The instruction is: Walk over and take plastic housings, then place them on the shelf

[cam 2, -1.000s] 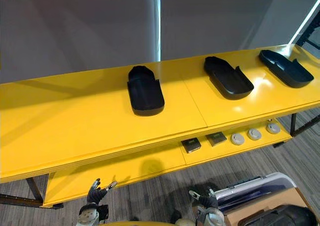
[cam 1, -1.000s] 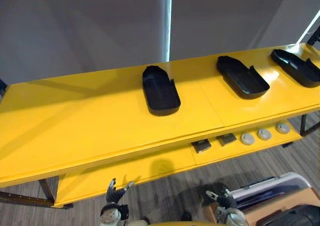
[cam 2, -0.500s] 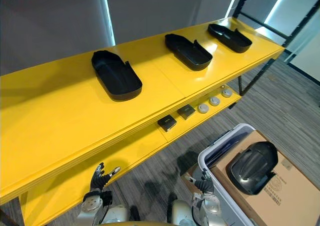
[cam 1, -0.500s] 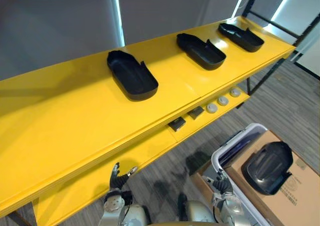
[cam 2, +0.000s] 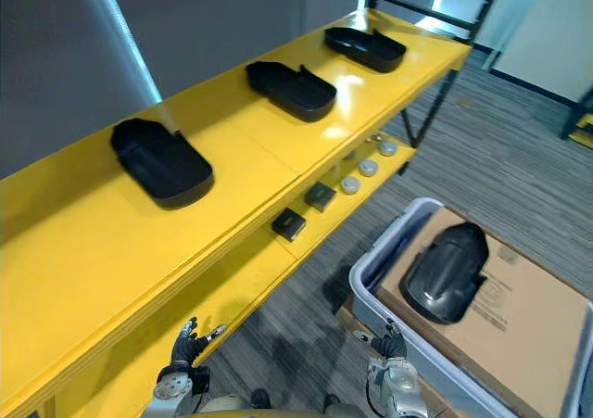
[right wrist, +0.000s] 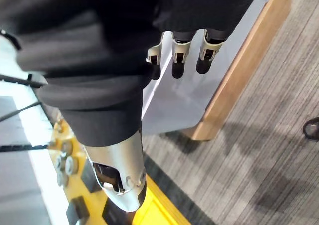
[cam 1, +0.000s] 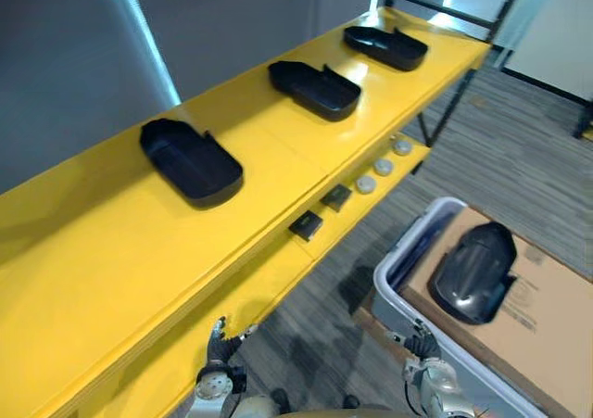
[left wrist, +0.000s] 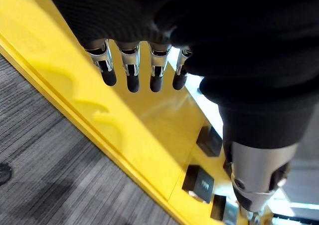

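On the top board of the yellow shelf (cam 1: 111, 251), three black plastic housings (cam 1: 313, 88) lie in a row, well apart from each other. Beside the shelf, a fourth housing (cam 1: 473, 272) rests on brown cardboard (cam 1: 556, 297) inside a grey bin (cam 1: 394, 270). Low in front, the left hand (cam 1: 220, 346) and the right hand (cam 1: 422, 344) both hang released, fingers straight, holding nothing
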### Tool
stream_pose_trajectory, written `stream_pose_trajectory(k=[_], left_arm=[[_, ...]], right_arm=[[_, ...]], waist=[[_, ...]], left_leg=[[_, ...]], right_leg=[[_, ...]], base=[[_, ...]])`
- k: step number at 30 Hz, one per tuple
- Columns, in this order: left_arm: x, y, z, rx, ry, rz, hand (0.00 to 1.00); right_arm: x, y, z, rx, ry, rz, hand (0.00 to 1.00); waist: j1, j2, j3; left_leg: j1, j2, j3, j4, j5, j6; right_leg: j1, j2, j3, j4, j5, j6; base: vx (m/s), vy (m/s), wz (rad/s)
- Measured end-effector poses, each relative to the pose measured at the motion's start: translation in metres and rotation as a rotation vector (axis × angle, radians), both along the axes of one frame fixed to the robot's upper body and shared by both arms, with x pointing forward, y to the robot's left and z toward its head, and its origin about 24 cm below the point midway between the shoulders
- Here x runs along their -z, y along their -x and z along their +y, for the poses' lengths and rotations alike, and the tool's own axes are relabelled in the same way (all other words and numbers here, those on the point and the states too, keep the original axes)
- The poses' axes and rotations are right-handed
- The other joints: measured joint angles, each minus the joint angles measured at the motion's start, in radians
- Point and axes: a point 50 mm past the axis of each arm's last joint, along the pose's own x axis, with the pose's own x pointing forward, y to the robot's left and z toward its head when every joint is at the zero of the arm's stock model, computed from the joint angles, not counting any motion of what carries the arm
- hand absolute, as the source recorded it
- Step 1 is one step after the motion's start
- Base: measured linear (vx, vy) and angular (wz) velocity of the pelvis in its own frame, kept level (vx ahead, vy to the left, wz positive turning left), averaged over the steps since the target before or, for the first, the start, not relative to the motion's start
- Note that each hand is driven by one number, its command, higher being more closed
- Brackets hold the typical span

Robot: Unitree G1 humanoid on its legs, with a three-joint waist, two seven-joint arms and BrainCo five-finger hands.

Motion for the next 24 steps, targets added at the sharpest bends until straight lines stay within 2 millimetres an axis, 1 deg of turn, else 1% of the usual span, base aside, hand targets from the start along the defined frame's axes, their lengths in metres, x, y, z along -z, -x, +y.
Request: stream_pose_trajectory(k=[1,2,3,4,5,6,7,8,9,10,11,12,13,14,15,16,17,18,19,20,22,23,24], left_arm=[[0.0,0.001,0.0,-0.001,0.0,0.002,0.0],[0.0,0.002,0.001,-0.001,-0.002,0.004,0.0],[0.002,0.008,0.007,-0.007,-0.018,0.025,0.0],[0.003,0.009,0.008,-0.007,-0.018,0.029,0.0],[0.003,0.008,0.006,-0.005,-0.013,0.028,0.0],[0.004,0.01,0.004,-0.006,-0.008,0.033,0.0],[0.005,0.01,0.003,-0.007,-0.002,0.041,0.0],[0.006,0.011,0.003,-0.009,-0.001,0.047,0.0],[0.006,0.009,0.003,-0.02,0.006,0.043,0.0],[0.006,0.009,0.002,-0.026,0.01,0.041,0.0],[0.006,0.008,0.001,-0.036,0.021,0.039,0.0],[0.006,0.007,-0.003,-0.041,0.033,0.037,0.0],[0.006,0.007,-0.004,-0.042,0.038,0.038,0.0],[0.006,0.007,-0.004,-0.043,0.039,0.039,0.0],[0.007,0.008,-0.005,-0.052,0.047,0.043,0.0],[0.007,0.008,-0.004,-0.06,0.052,0.042,0.0],[0.007,0.008,-0.004,-0.06,0.052,0.042,0.0],[0.007,0.008,-0.004,-0.061,0.052,0.042,0.0],[0.007,0.008,-0.002,-0.066,0.049,0.044,0.0],[0.007,0.008,-0.002,-0.07,0.049,0.042,0.0],[0.003,0.001,0.004,-0.072,0.038,0.023,0.0],[0.002,-0.003,0.005,-0.071,0.037,0.011,0.0],[0.001,-0.005,0.004,-0.069,0.041,0.008,0.0]], right_arm=[[0.0,0.0,-0.001,0.001,0.004,-0.001,0.0],[0.0,0.0,-0.001,0.001,0.003,0.001,0.0],[0.001,0.001,0.0,-0.003,0.004,0.004,0.0],[0.002,0.005,-0.002,0.001,0.008,0.013,0.0],[0.004,0.009,-0.005,0.01,0.017,0.029,0.0],[0.005,0.012,-0.008,0.021,0.026,0.039,0.0],[0.006,0.017,-0.01,0.028,0.029,0.052,0.0],[0.007,0.019,-0.01,0.033,0.027,0.059,0.0],[0.009,0.022,-0.011,0.051,0.021,0.07,0.0],[0.009,0.023,-0.011,0.056,0.018,0.071,0.0],[0.01,0.024,-0.012,0.071,0.015,0.072,0.0],[0.01,0.026,-0.014,0.104,0.009,0.07,0.0],[0.009,0.026,-0.017,0.13,0.002,0.065,0.0],[0.01,0.027,-0.017,0.138,-0.001,0.065,0.0],[0.009,0.027,-0.02,0.157,-0.007,0.063,0.0],[0.008,0.026,-0.022,0.184,-0.011,0.053,0.0],[0.008,0.026,-0.023,0.192,-0.012,0.051,0.0],[0.008,0.026,-0.024,0.2,-0.009,0.05,0.0],[0.008,0.027,-0.025,0.209,-0.007,0.054,0.0],[0.011,0.03,-0.02,0.217,-0.024,0.062,0.0],[0.015,0.038,-0.012,0.235,-0.056,0.079,0.0],[0.017,0.042,-0.01,0.242,-0.065,0.088,0.0],[0.017,0.044,-0.011,0.253,-0.068,0.092,0.0]], waist=[[0.003,0.004,0.002],[0.007,0.004,0.002],[0.002,0.012,0.008],[-0.003,0.011,0.01],[-0.002,0.013,0.011],[0.0,0.026,0.015],[-0.007,0.028,0.022],[-0.012,0.033,0.026],[-0.02,0.02,0.036],[-0.021,0.019,0.039],[-0.02,0.016,0.042],[-0.02,0.013,0.045],[-0.02,0.009,0.052],[-0.02,0.008,0.054],[-0.02,0.002,0.06],[-0.014,0.016,0.063],[-0.011,0.021,0.064],[-0.008,0.049,0.065],[-0.002,0.057,0.063],[0.001,0.061,0.058],[-0.001,0.047,0.053],[-0.006,0.039,0.05],[-0.013,0.036,0.049]], left_leg=[[0.013,0.012,0.035,0.002,-0.002,-0.008],[0.025,0.018,0.056,0.004,-0.004,-0.021],[0.041,0.028,0.056,0.013,-0.008,-0.037],[0.043,0.037,0.038,0.015,-0.01,-0.039],[0.048,0.053,0.022,0.019,-0.011,-0.044],[0.061,0.082,0.022,0.033,-0.014,-0.063],[0.058,0.113,0.021,0.078,-0.026,-0.081],[0.058,0.126,0.02,0.105,-0.028,-0.084],[0.048,0.14,-0.01,0.163,-0.028,-0.084],[0.036,0.145,-0.043,0.19,-0.028,-0.084],[0.009,0.14,-0.113,0.221,-0.033,-0.085],[-0.005,0.109,-0.218,0.228,-0.045,-0.083],[-0.006,0.059,-0.301,0.213,-0.059,-0.097],[-0.007,0.033,-0.336,0.198,-0.064,-0.105],[-0.012,-0.022,-0.411,0.154,-0.064,-0.106],[-0.019,-0.06,-0.469,0.116,-0.064,-0.107],[-0.025,-0.071,-0.486,0.103,-0.063,-0.104],[-0.034,-0.07,-0.504,0.093,-0.054,-0.083],[-0.022,-0.066,-0.484,0.103,-0.063,-0.05],[-0.006,-0.064,-0.449,0.102,-0.073,-0.036],[0.007,-0.073,-0.427,0.083,-0.079,-0.029],[0.016,-0.083,-0.424,0.068,-0.077,-0.024],[0.029,-0.09,-0.418,0.055,-0.075,-0.021]], right_leg=[[0.003,-0.03,-0.091,0.013,0.0,-0.003],[0.008,-0.044,-0.133,0.018,0.005,-0.002],[0.011,-0.021,-0.112,0.01,0.023,0.008],[0.013,-0.005,-0.095,0.0,0.026,0.004],[0.019,0.018,-0.067,-0.019,0.027,0.003],[0.022,0.044,-0.039,-0.03,0.024,-0.007],[0.023,0.066,-0.025,-0.03,0.017,-0.018],[0.025,0.074,-0.018,-0.029,0.014,-0.023],[0.023,0.089,0.011,-0.015,0.006,-0.036],[0.022,0.096,0.024,-0.013,0.003,-0.04],[0.025,0.103,0.046,-0.011,0.002,-0.042],[0.017,0.106,0.08,-0.009,0.002,-0.042],[0.016,0.106,0.122,-0.009,0.004,-0.045],[0.016,0.105,0.144,-0.009,0.005,-0.047],[0.017,0.105,0.186,-0.01,0.013,-0.055],[0.02,0.109,0.221,-0.012,0.016,-0.049],[0.021,0.115,0.24,-0.012,0.017,-0.042],[0.021,0.137,0.273,-0.006,0.018,-0.023],[0.022,0.143,0.294,0.001,0.017,-0.015],[0.03,0.141,0.317,0.002,0.017,-0.009],[0.034,0.133,0.338,-0.012,0.024,0.0],[0.036,0.126,0.341,-0.026,0.027,0.005],[0.05,0.121,0.345,-0.045,0.033,0.013]], base=[[-0.08,-0.047,-0.82],[-0.1,-0.139,-1.15],[-0.07,-0.157,-0.93],[-0.05,-0.25,-0.95],[0.0,-0.195,-0.86],[0.0,-0.251,-0.99],[-0.04,-0.208,-0.76],[-0.06,-0.207,-0.66],[-0.05,-0.154,-0.52],[0.01,-0.142,-0.6],[0.07,-0.107,-0.58],[0.11,-0.062,-0.76],[0.1,-0.007,-0.71],[0.09,0.022,-0.73],[0.09,0.055,-0.82],[0.08,0.078,-0.9],[0.08,0.116,-1.05],[0.06,0.109,-0.92],[0.14,0.198,-0.97],[0.17,0.218,-0.67],[0.17,0.184,-0.34],[0.18,0.137,-0.11],[0.18,0.133,-0.07]])
